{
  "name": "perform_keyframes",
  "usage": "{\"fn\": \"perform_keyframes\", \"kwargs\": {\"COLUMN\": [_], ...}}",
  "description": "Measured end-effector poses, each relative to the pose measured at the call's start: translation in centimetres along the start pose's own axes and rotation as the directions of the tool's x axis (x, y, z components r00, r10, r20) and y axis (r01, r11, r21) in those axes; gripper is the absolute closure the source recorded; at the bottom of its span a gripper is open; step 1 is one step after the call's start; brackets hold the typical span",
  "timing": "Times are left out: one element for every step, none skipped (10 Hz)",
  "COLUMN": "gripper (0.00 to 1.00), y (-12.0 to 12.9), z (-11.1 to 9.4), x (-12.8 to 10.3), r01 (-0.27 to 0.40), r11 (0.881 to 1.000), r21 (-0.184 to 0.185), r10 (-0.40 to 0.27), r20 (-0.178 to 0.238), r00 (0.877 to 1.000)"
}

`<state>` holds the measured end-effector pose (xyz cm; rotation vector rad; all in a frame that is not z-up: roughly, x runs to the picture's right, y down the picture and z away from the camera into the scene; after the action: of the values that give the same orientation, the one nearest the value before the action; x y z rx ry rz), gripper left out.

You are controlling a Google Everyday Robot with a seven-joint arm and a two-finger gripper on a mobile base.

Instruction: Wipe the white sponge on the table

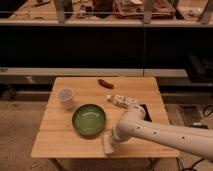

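Observation:
The white sponge [107, 145] is a small off-white block lying flat on the light-wood table [60, 142], near the front edge and just right of the green bowl. My gripper [111, 140] is at the end of the white arm that reaches in from the lower right. It points down onto the sponge, is shut on it and presses it against the tabletop. The arm's end hides part of the sponge.
A green bowl [89, 119] sits left of centre, close to the sponge. A white cup [65, 97] stands at the left. A small red object [105, 83] lies at the back. A white tube-like object [123, 101] and a dark square [144, 110] lie at the right.

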<state>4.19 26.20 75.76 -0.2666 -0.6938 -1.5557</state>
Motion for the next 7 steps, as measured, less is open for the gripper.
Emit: {"fn": "perform_keyframes", "kwargs": {"gripper": [0.88,0.88,0.88,0.88,0.88,0.88,0.88], "y": [-0.2,-0.2,-0.1,0.1,0.5,1.2,1.9], "z": [0.4,0.5,0.7,0.9,1.1,1.4,1.6], "x": [0.9,2.0,3.0,4.0,4.7,5.3,5.8], "r01": [-0.008,-0.019,-0.034,-0.046,-0.062,-0.085,-0.107], "r11": [1.000,1.000,0.999,0.999,0.998,0.996,0.994], "r21": [0.002,0.002,0.001,-0.002,-0.007,-0.011,-0.016], "r10": [0.008,0.019,0.034,0.046,0.062,0.085,0.107], "r20": [0.003,0.002,0.001,0.003,0.008,0.014,0.020], "r00": [1.000,1.000,0.999,0.999,0.998,0.996,0.994]}}
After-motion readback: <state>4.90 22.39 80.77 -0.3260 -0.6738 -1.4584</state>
